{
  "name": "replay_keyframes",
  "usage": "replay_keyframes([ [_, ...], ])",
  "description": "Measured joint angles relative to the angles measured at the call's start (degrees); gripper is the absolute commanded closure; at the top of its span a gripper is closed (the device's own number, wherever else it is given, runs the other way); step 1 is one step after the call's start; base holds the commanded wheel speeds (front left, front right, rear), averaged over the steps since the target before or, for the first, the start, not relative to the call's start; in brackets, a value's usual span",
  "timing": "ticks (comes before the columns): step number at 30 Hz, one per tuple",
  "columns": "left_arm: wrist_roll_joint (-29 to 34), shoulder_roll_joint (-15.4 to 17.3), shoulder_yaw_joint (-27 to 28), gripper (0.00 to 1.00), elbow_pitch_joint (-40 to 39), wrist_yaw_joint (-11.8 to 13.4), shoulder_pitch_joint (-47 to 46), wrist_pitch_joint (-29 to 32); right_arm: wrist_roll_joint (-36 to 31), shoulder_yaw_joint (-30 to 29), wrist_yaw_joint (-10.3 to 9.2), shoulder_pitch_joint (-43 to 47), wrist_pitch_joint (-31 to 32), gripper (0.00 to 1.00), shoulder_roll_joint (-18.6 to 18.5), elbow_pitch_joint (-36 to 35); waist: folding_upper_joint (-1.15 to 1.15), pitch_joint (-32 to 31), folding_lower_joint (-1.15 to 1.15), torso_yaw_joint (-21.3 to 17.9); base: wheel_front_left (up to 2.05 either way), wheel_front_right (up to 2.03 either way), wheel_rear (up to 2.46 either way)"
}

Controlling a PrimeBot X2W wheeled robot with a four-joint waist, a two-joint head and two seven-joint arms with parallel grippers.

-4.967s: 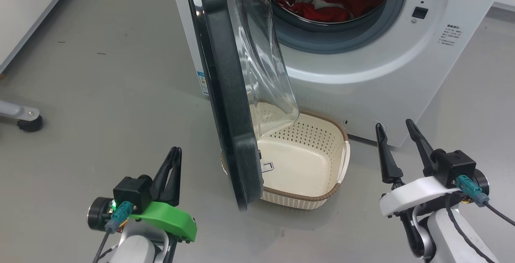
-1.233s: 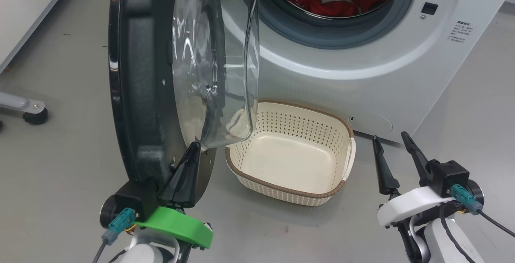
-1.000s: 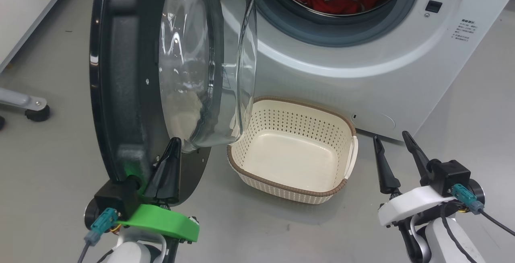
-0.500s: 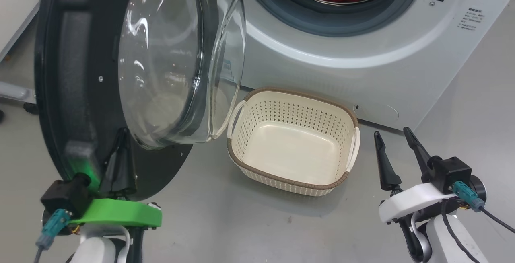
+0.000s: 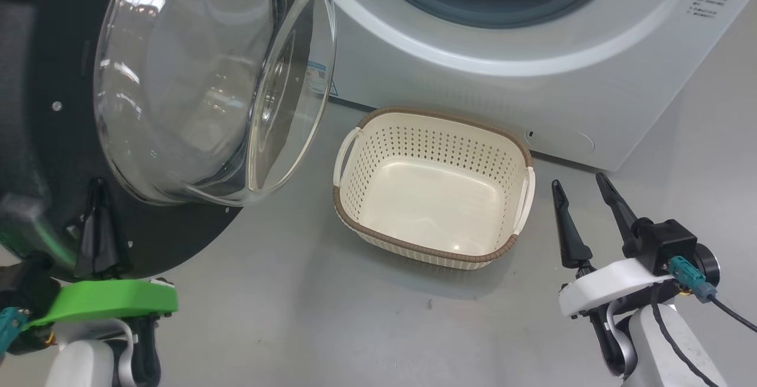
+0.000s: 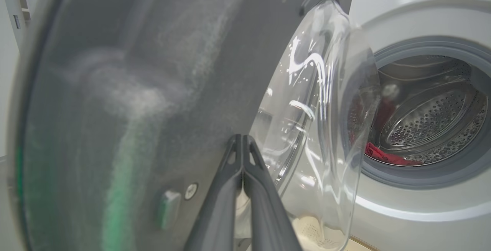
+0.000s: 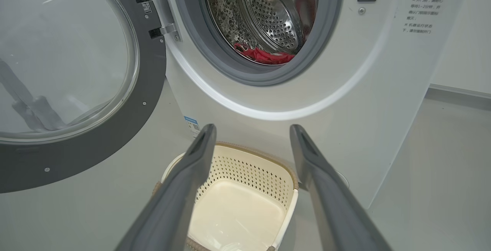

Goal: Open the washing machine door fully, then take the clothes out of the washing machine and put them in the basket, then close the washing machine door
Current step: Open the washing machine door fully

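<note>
Left gripper, shut and empty, presses the door. Right gripper gapes empty — the clothes lie ahead and above it, nearer this arm.

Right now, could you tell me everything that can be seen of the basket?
The basket is cream plastic, rectangular with rounded corners. Its sides are perforated, its rim is brown and woven-looking, and a white handle sits at each end. It stands upright on the grey floor, close before the washing machine, below its opening. Nothing lies in it. Whether it touches the machine I cannot tell.
</note>
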Motion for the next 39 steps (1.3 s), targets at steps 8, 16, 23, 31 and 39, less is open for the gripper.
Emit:
replay_keyframes([
  [8, -1.7, 0.3, 4.2, 1.0, 1.8, 0.0, -2.6, -0.1, -1.1, -0.1, 0.29, -1.4, 0.0, 0.0, -0.4, -0.3, 0.0, 2.5, 0.0, 0.2, 0.0, 0.0, 0.0],
  [16, -2.6, 1.1, 8.5, 1.0, 4.5, 0.1, -4.9, -0.6, -1.1, 0.2, 0.33, -2.3, 0.0, 0.0, -0.4, -0.2, 0.0, 4.4, 0.0, 0.5, 0.0, 0.0, 0.0],
  [23, -2.7, 1.5, 10.2, 1.0, 6.0, 0.1, -5.6, -0.6, -1.2, 0.3, 0.34, -2.5, 0.0, 0.0, -0.4, -0.2, 0.0, 4.8, 0.0, 0.6, 0.0, 0.0, 0.0],
  [31, -2.3, 1.2, 9.8, 1.0, 6.8, 0.1, -5.8, -0.8, -1.2, 0.3, 0.45, -3.2, 0.0, 0.0, -0.4, 0.1, 0.0, 4.9, 0.0, 0.5, 0.0, 0.0, 0.0],
  [39, 0.4, 0.4, 9.3, 1.0, 4.0, 0.5, -4.3, -0.8, -1.2, 0.7, 0.52, -3.4, 0.0, 0.0, -0.3, 0.4, 0.0, 3.5, 0.0, -0.5, 0.0, 0.0, 0.0],
])
